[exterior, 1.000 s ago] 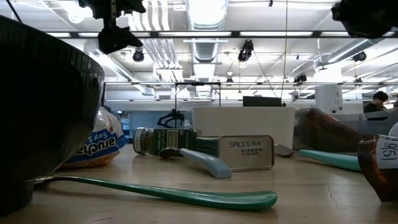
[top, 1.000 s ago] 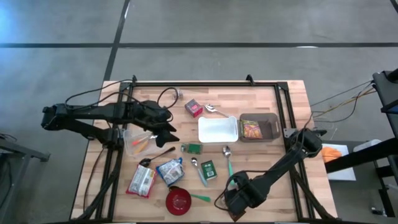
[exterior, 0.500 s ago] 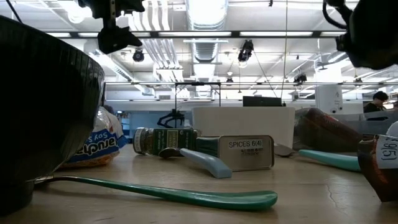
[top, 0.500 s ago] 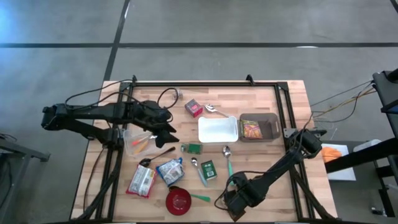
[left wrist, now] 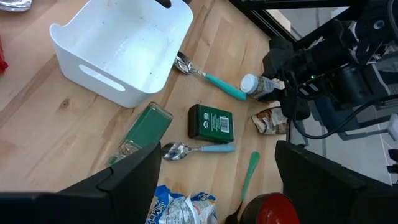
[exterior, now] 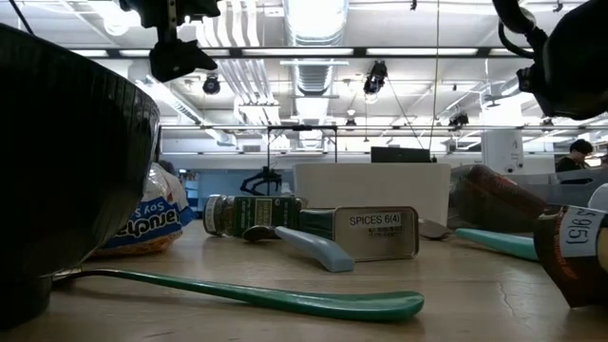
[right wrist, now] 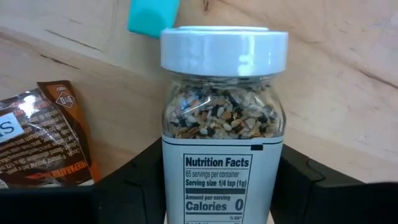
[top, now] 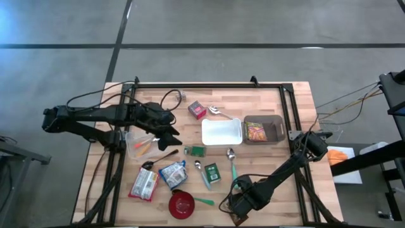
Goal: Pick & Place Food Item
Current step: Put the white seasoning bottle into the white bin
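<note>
A spice jar [right wrist: 222, 124] with a white lid and a nutrition label lies on its side near the table's near edge, beside a brown packet [right wrist: 43, 134]. My right gripper [top: 237, 204] points down over it, shut on the jar. In the low view the jar [exterior: 570, 252] shows at the right, under the dark gripper. My left gripper [top: 169, 132] hangs open above a clear container [top: 140, 144] at the table's left, with nothing between its fingers. My right gripper pinches the jar's labelled body [right wrist: 174, 186] between its two fingers, below the white lid [right wrist: 224, 46]. The fingers [right wrist: 127, 180] come from above, pointing down, and lie across the jar. The jar lies on its side on the wooden table.
A white bin [top: 221, 131] and a brown food tray [top: 262, 128] stand at the middle right. A green tin [top: 212, 172], teal spoons [top: 231, 161], a green bottle [top: 195, 151], snack bags [top: 144, 183], a red bowl [top: 181, 204] and a pink box [top: 197, 110] lie about.
My right gripper has come down toward the jar at the table's near edge. In the low view the brown packet has shifted a little sideways on the table.
</note>
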Controlling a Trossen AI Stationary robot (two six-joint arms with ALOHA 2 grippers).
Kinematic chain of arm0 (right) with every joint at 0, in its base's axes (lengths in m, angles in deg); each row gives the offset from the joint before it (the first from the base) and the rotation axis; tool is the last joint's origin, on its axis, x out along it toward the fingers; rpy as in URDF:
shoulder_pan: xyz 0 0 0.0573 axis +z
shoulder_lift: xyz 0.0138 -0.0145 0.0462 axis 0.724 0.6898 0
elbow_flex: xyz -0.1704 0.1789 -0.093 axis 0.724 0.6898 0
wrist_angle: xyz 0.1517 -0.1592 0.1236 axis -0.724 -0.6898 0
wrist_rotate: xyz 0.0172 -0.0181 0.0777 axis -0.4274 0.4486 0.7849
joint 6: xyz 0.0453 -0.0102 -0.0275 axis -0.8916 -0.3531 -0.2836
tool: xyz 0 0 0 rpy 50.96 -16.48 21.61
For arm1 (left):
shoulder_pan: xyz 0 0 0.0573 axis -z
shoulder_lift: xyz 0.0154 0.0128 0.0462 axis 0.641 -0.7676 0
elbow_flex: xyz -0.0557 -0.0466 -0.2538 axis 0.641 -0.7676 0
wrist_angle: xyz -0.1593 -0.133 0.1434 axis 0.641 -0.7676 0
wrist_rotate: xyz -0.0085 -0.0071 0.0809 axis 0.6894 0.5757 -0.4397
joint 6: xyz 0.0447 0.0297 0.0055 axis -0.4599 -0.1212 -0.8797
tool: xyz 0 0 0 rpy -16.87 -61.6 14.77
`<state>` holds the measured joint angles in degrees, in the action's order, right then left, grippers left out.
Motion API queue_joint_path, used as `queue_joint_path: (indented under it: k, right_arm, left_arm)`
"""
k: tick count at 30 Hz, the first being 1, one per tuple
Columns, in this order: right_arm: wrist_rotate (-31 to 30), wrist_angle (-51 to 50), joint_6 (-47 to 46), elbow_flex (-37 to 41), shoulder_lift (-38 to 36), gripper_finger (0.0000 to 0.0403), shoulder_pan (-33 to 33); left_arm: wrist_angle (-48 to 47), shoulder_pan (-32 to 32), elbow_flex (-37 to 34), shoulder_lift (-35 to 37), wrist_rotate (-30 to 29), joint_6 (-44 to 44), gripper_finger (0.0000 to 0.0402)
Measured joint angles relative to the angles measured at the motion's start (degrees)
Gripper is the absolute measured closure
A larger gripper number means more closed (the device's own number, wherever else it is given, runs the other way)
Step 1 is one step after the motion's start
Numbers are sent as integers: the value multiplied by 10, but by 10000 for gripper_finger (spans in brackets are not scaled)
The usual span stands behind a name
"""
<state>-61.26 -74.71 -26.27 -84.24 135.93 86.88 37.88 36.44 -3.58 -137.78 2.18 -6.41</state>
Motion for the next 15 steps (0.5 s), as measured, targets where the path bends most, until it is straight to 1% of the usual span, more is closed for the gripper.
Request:
queue_joint_path:
  k: [2, 4, 8, 10, 12, 15]
  right_arm:
    - [-4, -5, 3, 0, -9, 212, 0]
    - [-27, -18, 5, -2, -26, 212, 0]
    - [-108, -58, 36, -14, -71, 212, -3]
    - [-152, -77, 67, -19, -98, 212, -8]
    - [-194, -76, 117, -21, -121, 212, -15]
    - [-224, -75, 193, -21, -151, 212, -32]
  left_arm:
    - [1, 0, 0, 0, 14, 2, 82]
    - [9, 0, 0, 0, 35, 25, 82]
    - [47, 0, 0, -1, 43, 131, 82]
    - [72, 0, 0, -6, 47, 173, 82]
    - [95, -1, 0, -16, 65, 202, 82]
    - [126, -3, 0, -39, 93, 236, 82]
